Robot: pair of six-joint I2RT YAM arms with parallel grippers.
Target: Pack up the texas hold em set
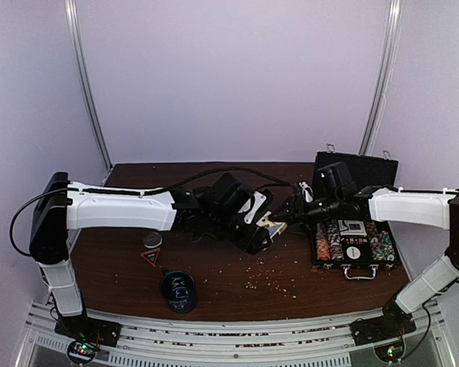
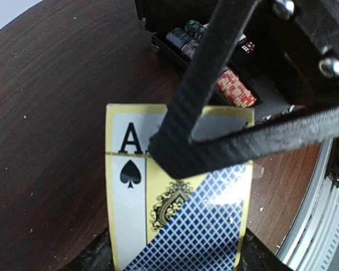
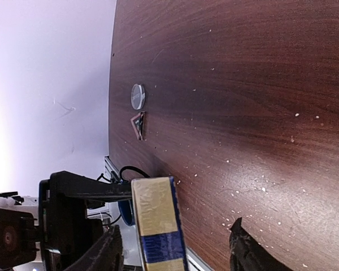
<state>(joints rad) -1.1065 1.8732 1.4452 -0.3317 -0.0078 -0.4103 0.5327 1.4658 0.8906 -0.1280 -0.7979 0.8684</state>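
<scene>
My left gripper (image 2: 175, 258) is clamped on the card box (image 2: 181, 214), gripping it by its lower end with a finger on each long edge. The box is off the table (image 3: 243, 84), over its middle. Its face shows an ace of spades, a gold border and a blue lattice.

My right gripper (image 3: 172, 252) reaches in from the other side. Its fingers (image 3: 108, 252) stand apart around the upper end of the box, with a gap showing on both sides. From my left wrist, one of those fingers crosses in front of the box's face.

The case (image 1: 319, 254) lies open to my right, lid (image 1: 367, 167) upright behind it, with rows of chips (image 1: 333, 241) inside. A round button (image 3: 138, 96) and a triangular marker (image 3: 138, 124) lie just beside each other on the left of the table. A dark cup (image 1: 178, 291) stands nearer the front edge.
</scene>
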